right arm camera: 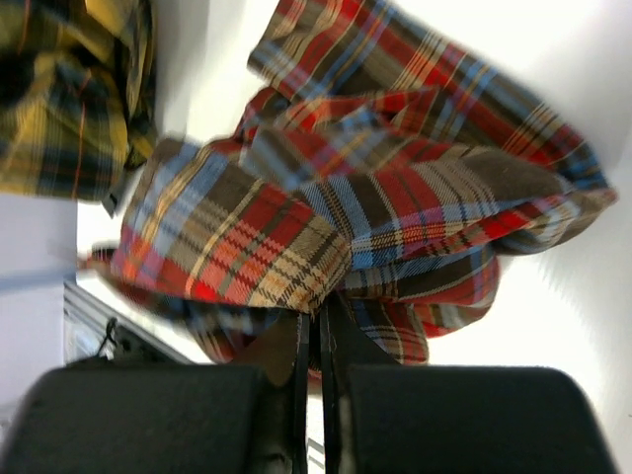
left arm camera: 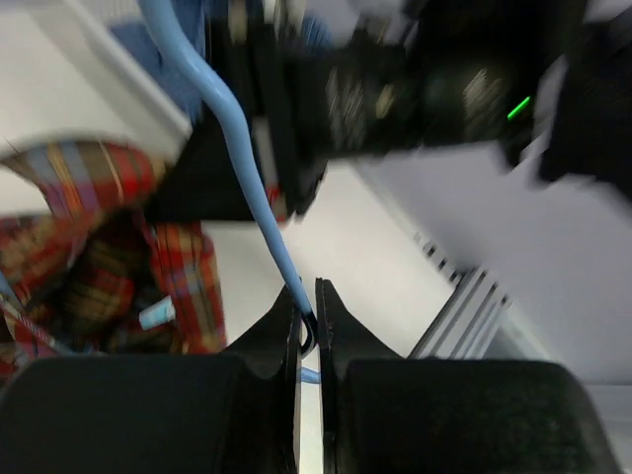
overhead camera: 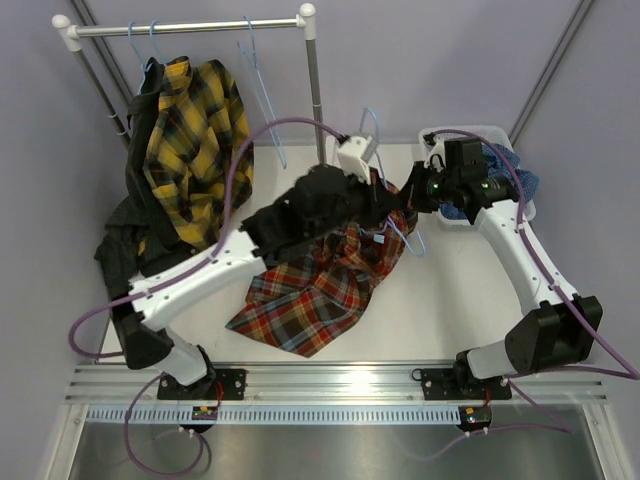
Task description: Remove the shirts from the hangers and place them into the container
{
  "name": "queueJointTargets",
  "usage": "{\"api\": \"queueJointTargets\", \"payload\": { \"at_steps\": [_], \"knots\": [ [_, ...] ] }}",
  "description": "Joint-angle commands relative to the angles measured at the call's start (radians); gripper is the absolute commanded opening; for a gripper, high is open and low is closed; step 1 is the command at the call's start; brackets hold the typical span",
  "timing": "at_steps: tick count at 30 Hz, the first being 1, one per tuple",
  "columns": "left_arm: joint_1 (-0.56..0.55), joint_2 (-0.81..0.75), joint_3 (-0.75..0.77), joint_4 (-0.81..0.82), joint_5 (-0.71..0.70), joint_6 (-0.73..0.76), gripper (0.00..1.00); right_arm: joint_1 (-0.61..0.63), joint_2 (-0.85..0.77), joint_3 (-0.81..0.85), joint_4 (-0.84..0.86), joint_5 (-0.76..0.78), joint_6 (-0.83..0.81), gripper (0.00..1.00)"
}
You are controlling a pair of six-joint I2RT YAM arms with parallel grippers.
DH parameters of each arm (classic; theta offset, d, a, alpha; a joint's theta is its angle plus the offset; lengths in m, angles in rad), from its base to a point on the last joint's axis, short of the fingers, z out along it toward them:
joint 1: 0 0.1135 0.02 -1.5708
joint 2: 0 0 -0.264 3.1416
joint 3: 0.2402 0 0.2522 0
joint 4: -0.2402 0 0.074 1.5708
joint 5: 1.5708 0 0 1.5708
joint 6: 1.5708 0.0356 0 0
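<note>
1. The red plaid shirt [overhead camera: 305, 295] lies crumpled mid-table, its upper end bunched around its light-blue hanger [left arm camera: 242, 148].
2. The 2 claws split the work. The left gripper [left arm camera: 307, 318] is clamped on the hanger wire. The right gripper [right arm camera: 314, 321] is pinched shut on a plaid fold, probably to drag the cloth free.
3. The container [overhead camera: 480, 129] sits far right and holds a blue shirt [overhead camera: 515, 182]. The right arm's wrist lies between it and the plaid.
4. The yellow-black shirt [overhead camera: 195, 150] and black shirt [overhead camera: 125, 235] hang on the rail [overhead camera: 190, 28], partly overlapping.

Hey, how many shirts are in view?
4: yellow-black plaid shirt hanging on the rail, black shirt hanging left of it, red plaid shirt on the table, blue shirt in the basket. Others may be hidden.
</note>
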Motion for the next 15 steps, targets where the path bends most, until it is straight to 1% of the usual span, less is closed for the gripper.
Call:
{"api": "queueJointTargets", "payload": {
  "at_steps": [1, 6, 9, 10, 12, 13, 15],
  "knots": [
    [0.037, -0.12, 0.089, 0.056, -0.041, 0.059, 0.0, 0.046, -0.059, -0.04, 0.0, 0.008, -0.023, 0.0],
    [0.135, -0.192, 0.137, 0.053, -0.025, 0.042, 0.0, 0.057, -0.088, -0.086, -0.021, 0.034, -0.034, 0.0],
    [0.18, -0.236, 0.15, 0.035, -0.023, 0.036, 0.0, 0.058, -0.093, -0.1, -0.081, 0.11, -0.047, 0.0],
    [0.188, -0.259, 0.149, 0.028, -0.026, 0.027, 0.0, 0.058, -0.099, -0.103, -0.097, 0.168, -0.05, 0.0],
    [0.213, -0.284, 0.119, 0.016, -0.034, 0.006, 0.0, 0.058, -0.109, -0.12, -0.115, 0.204, -0.058, 0.0],
    [0.221, -0.296, 0.102, 0.018, -0.025, -0.029, 0.0, 0.06, -0.12, -0.128, -0.111, 0.219, -0.06, 0.0],
    [0.24, -0.33, 0.062, 0.016, -0.015, -0.079, 0.0, 0.066, -0.166, -0.152, -0.069, 0.221, -0.078, 0.12]
  ]
}}
